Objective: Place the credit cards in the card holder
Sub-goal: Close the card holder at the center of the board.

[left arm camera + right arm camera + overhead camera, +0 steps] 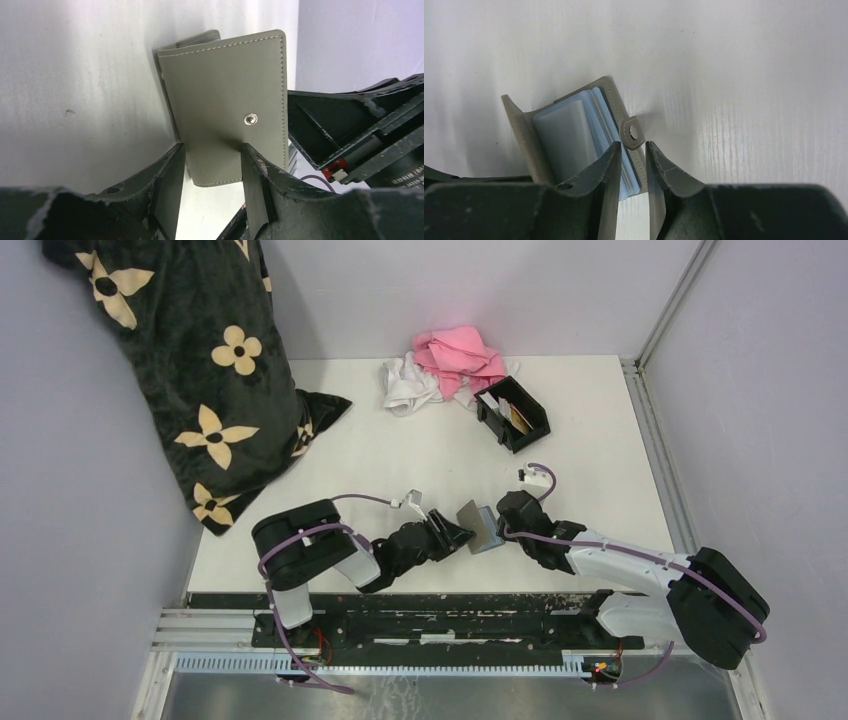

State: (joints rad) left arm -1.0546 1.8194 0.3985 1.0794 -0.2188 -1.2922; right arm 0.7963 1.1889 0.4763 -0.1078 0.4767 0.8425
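The black card holder (pixel 512 413) stands at the back right of the table, with a white card (pixel 492 400) and a tan card (pixel 518 418) upright in it. A grey folding wallet (pixel 478 527) stands half open between my two grippers near the front. My right gripper (pixel 497 525) (pixel 633 145) is slightly open at one wallet cover by its snap tab, over a stack of light blue leaves (pixel 606 127). My left gripper (pixel 465 533) (pixel 212 147) is part shut, its fingertips at the other cover (pixel 227 100). Whether the blue leaves are cards I cannot tell.
A pink cloth (pixel 460 355) and a white cloth (pixel 408 385) lie just behind the holder. A black flowered cushion (pixel 190 370) fills the back left. A small white connector (pixel 535 478) hangs above the right wrist. A metal frame rail (pixel 655 440) runs along the table's right edge.
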